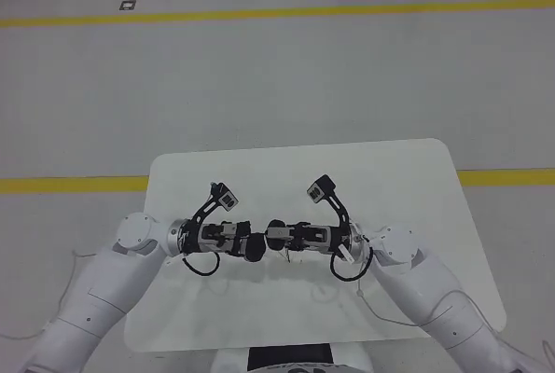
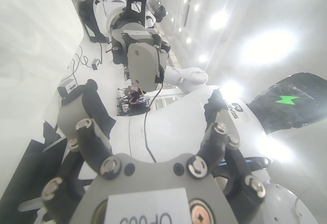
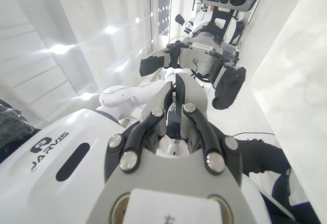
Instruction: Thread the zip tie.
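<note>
Facing over the bench (image 1: pixel 398 168) middle, the left gripper (image 2: pixel 153 89) is held with jaws spread, the right gripper (image 3: pixel 175 82) with jaws pressed together; the zip tie cannot be made out. Likely light and springy, it should be pinched near its tail.

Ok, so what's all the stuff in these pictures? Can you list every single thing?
table: 1, white, rounded corners, under both arms
floor stripes: 2, yellow, on the grey floor, one far beyond the table, one showing at both sides of it
arms: 2, white, coming in from either side and meeting over the table
wrist cameras: 2, black, one raised on a bracket over each wrist
left tool: 1, grey with black finger pads, open, above the middle of the table
right tool: 1, grey, shut, facing the left tool
</note>
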`<move>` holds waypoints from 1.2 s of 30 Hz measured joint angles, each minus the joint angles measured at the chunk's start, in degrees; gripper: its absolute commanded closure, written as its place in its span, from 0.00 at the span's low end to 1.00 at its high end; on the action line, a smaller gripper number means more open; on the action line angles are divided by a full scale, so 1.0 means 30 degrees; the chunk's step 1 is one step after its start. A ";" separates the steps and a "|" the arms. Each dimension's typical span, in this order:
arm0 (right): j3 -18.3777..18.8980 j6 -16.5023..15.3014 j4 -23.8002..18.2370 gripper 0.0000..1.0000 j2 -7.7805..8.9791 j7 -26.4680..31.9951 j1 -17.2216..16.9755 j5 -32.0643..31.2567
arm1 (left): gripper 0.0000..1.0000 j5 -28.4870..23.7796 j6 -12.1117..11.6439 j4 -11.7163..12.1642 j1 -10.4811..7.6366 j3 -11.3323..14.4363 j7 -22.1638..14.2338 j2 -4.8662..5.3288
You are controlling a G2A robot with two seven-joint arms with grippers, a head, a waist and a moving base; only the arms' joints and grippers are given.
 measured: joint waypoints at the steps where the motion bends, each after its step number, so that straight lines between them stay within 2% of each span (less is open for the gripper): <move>1: 0.0007 0.0060 0.0002 1.00 0.0000 -0.0006 0.0005 -0.0046 | 0.32 0.0018 0.0004 0.0007 0.0007 -0.0002 0.0010 0.0001; 3: 0.0028 0.0222 0.0001 1.00 0.0007 -0.0012 0.0008 -0.0177 | 0.48 0.0114 0.0004 0.0035 0.0019 -0.0012 0.0078 0.0007; 11: 0.0200 0.1005 -0.0044 1.00 0.0078 -0.0164 -0.0105 -0.0777 | 0.62 0.0368 -0.0026 0.0081 0.0018 -0.0021 0.0211 0.0017; 26: 0.0960 0.2487 -0.0724 1.00 0.0391 0.0102 -0.0475 -0.2081 | 0.73 0.0687 0.0023 0.0337 -0.0145 0.0140 0.0323 -0.0011; 31: 0.0961 0.2639 -0.0691 1.00 0.0413 0.0139 -0.0503 -0.2148 | 0.73 0.0782 0.0039 0.0410 -0.0184 0.0222 0.0382 -0.0026; 36: 0.0866 0.2640 -0.0639 1.00 0.0408 0.0275 -0.0466 -0.2091 | 0.78 0.0943 0.0088 0.0445 -0.0247 0.0298 0.0427 -0.0032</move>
